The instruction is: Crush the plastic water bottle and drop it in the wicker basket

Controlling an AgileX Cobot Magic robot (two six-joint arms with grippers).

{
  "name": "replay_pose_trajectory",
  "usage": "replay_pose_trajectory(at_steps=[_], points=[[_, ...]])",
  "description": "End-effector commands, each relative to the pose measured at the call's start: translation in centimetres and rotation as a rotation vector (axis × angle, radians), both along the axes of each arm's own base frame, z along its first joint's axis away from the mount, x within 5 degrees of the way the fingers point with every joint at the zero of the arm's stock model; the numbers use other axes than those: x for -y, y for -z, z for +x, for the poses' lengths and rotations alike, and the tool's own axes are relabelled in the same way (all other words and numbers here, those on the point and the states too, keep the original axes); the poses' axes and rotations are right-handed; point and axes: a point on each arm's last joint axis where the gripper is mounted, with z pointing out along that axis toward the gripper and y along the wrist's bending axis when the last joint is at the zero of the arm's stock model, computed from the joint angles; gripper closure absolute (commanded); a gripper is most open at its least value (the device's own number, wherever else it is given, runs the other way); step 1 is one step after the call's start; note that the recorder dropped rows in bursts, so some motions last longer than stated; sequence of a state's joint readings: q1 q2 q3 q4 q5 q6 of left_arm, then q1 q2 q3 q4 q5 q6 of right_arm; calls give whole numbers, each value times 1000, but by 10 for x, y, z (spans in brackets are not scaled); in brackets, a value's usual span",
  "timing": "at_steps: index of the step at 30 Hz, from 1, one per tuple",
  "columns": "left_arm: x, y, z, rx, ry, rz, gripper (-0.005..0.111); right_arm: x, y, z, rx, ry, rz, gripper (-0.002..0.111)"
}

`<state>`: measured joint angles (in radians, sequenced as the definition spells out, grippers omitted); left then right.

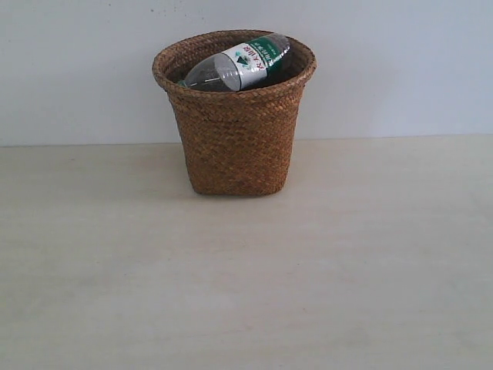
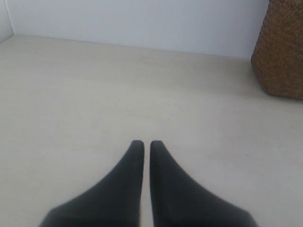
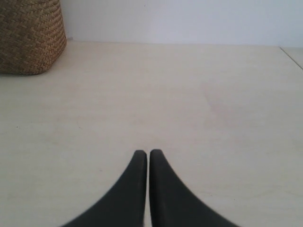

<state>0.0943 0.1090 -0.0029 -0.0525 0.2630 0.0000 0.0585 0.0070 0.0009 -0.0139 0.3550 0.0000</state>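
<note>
Wicker, brown and woven: the wicker basket (image 1: 235,139) stands upright on the pale bench (image 1: 246,293), with a white wall (image 1: 400,62) behind. Plastic water bottle (image 1: 240,65) lies tilted inside it, labelled end up at the rim, clear end sloping down into the basket. Left gripper (image 2: 143,143): fingers (image 2: 128,179) drawn together, thin slit between the tips, gripping nothing. Basket sits ahead of these fingers and off to one side, well apart from them. Right gripper (image 3: 144,152): fingers likewise closed up, empty. Basket here too ahead and off to the side, well apart. Bottle, up in the basket, is nowhere near either pair of fingers.
</note>
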Motion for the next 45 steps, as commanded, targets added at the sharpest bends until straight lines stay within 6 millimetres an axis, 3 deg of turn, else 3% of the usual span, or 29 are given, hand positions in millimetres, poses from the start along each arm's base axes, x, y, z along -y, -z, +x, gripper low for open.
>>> replay_pose_trajectory(at_steps=[1, 45], points=[[0, 1, 0, -3, -3, -10, 103, 0, -1, 0, 12, 7, 4, 108], [0, 1, 0, -3, -3, -10, 103, 0, -2, 0, 27, 7, 5, 108]])
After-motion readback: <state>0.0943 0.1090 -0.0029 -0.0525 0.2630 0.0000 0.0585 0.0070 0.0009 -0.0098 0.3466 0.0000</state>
